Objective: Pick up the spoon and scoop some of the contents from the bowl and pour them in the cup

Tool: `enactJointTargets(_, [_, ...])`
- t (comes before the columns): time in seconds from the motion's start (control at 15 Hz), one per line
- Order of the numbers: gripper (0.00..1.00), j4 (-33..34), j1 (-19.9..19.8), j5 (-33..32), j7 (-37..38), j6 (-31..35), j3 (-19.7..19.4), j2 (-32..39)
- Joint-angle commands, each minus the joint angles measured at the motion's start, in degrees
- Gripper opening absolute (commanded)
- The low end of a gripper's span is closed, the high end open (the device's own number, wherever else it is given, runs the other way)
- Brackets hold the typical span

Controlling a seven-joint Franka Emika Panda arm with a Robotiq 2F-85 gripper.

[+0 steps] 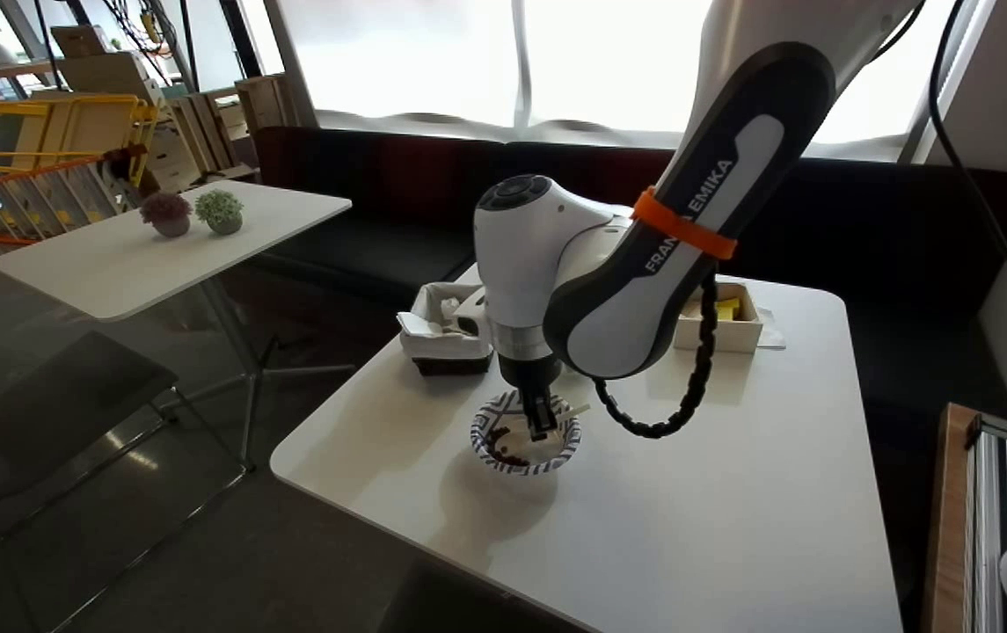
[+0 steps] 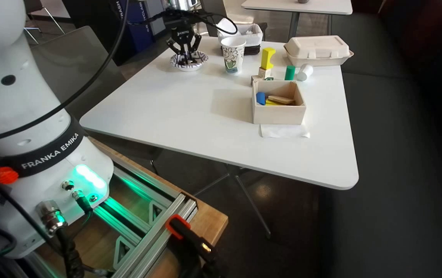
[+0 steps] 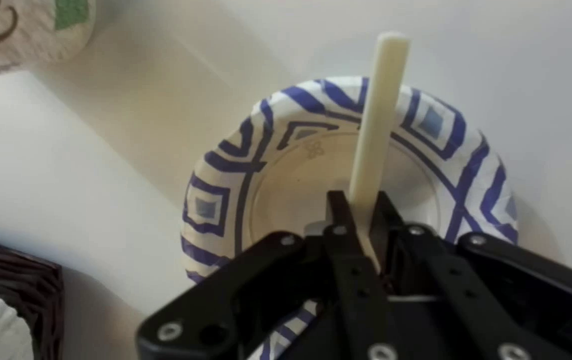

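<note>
The round bowl with a blue-and-white patterned rim point(image 1: 484, 424) stands on the white table; it also shows in an exterior view point(image 2: 190, 68) and in the wrist view point(image 3: 206, 207). Dark brown contents point(image 1: 512, 459) lie at one side inside it; the gripper hides them in the wrist view. A pale spoon point(image 3: 378, 115) has its handle sticking out past the rim. My gripper point(image 3: 360, 205) is down over the bowl, its fingers closed on the handle; the spoon's head is hidden. The cup point(image 2: 233, 56), a printed white paper cup, stands upright near the bowl and partly shows in the wrist view point(image 3: 21, 30).
A lined basket with napkins point(image 2: 252, 38) stands near the bowl and cup. A wooden box with blocks point(image 2: 278, 114), stacked blocks point(image 2: 268, 58), a green cylinder point(image 2: 290, 72), a white cylinder point(image 2: 305, 72) and a takeout container point(image 2: 317, 50) are farther along the table.
</note>
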Motion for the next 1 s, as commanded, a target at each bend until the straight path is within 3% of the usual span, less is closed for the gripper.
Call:
enactJointTargets(0.0, [0.04, 1.4, -1.2, 2.2, -1.7, 0.1, 3.0, 1.9])
enactJointTargets(0.93, [0.04, 0.6, -11.9, 16.9, -15.3, 4.6, 13.0, 3.7])
